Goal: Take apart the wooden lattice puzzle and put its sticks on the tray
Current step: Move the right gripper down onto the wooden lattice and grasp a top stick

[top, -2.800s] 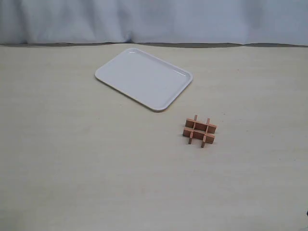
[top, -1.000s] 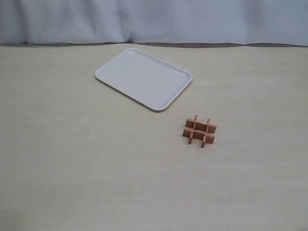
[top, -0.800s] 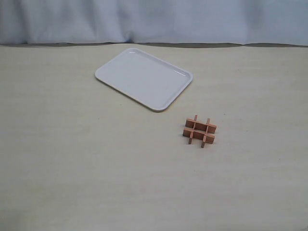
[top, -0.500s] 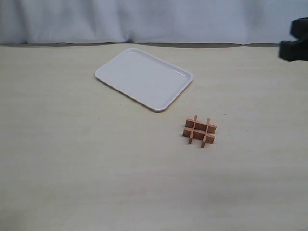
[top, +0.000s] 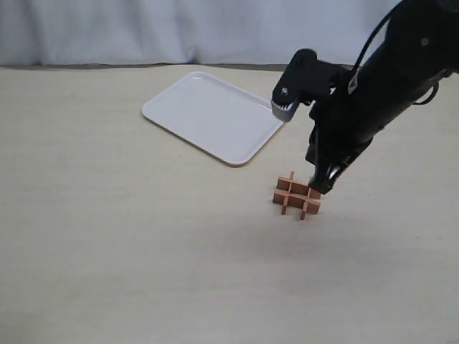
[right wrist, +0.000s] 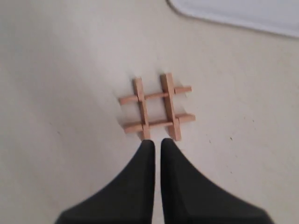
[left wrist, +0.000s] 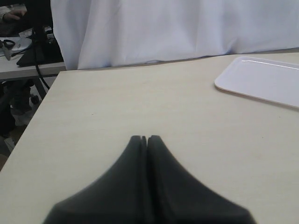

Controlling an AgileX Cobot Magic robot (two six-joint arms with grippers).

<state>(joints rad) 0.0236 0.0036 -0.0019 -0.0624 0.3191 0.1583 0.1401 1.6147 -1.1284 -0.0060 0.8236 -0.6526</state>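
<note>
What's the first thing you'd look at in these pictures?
The big black arm on the right, its shut hand pointing down well above the little wooden puzzle on the table. Farther back and to the left lies a bare white tray.

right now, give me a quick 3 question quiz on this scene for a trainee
1. True or false: the puzzle lies on the tray.
2. The right hand is: A) open wide over the tray; B) shut, tips well above the puzzle, holding nothing; C) shut on a lifted stick.
3. How many sticks make up the puzzle?

Key: 1 false; 2 B; 3 four, two crossing two.
</note>
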